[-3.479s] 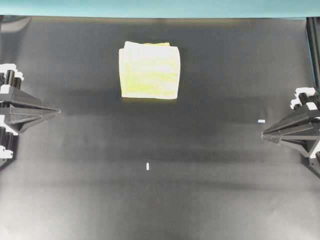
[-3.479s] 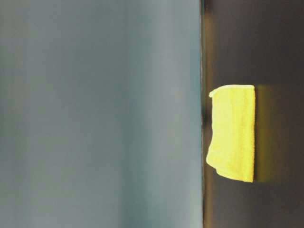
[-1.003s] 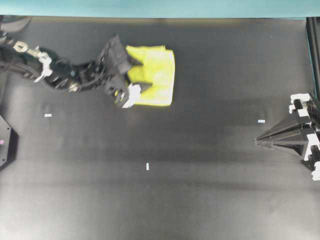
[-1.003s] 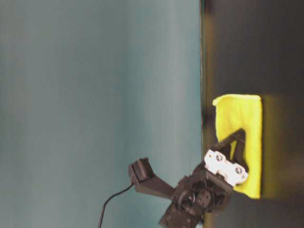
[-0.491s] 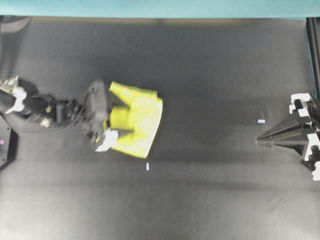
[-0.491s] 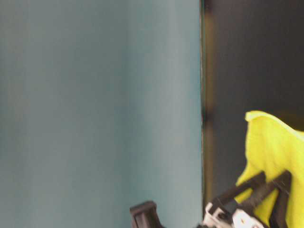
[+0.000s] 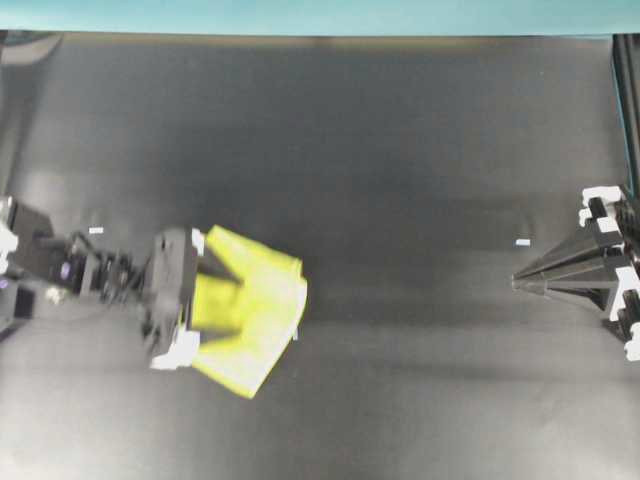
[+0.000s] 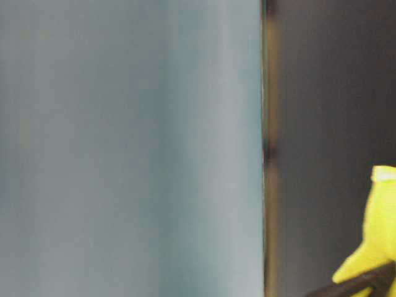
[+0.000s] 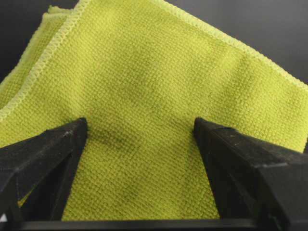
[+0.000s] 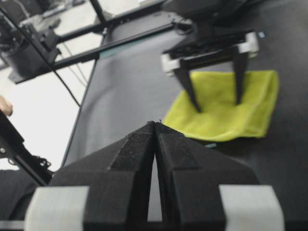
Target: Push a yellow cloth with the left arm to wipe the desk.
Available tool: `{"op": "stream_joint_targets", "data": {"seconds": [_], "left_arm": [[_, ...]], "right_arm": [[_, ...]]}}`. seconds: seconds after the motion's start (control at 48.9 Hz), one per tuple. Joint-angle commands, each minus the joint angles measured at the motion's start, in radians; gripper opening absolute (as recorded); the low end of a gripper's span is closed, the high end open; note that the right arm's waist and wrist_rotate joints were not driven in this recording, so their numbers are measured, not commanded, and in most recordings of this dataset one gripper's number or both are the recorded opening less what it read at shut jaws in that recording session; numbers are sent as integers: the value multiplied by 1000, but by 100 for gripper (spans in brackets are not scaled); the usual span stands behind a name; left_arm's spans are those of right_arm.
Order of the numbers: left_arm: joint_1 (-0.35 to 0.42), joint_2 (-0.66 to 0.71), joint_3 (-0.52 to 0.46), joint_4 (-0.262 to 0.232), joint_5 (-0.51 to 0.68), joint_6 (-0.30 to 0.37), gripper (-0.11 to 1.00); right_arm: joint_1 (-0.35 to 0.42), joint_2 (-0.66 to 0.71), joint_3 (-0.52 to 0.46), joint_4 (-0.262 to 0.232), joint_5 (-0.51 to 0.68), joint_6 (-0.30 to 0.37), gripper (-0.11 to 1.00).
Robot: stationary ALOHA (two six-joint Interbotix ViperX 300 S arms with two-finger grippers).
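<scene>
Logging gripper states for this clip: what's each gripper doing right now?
Left gripper: open, fingers spread and pressed down on the folded pale yellow terry cloth, not clamping it.
Right gripper: shut, empty.

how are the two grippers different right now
The left gripper has its fingers spread wide and planted on the yellow cloth; the right gripper is shut to a point and touches nothing. The left reaches out over the desk; the right sits at its edge. Both are black with white blocks.

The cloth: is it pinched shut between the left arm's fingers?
No. The wrist view shows the cloth lying flat, with both fingers spread wide apart and pressing on top of it.
</scene>
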Motion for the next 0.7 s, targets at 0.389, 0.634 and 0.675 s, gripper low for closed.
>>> {"op": "stream_joint_targets", "data": {"seconds": [0.389,0.634,0.675], "left_arm": [[-249,-29,-15,3,74,-6,88],[-273,-31,-21,3,74,-23,88],[-272,-31,-21,3,74,-23,88]], "right_arm": [[0,5,-6,2,-9,-2,0],[0,5,-6,2,-12,-2,0],[-2,5,-8,2,-12,0,0]]}}
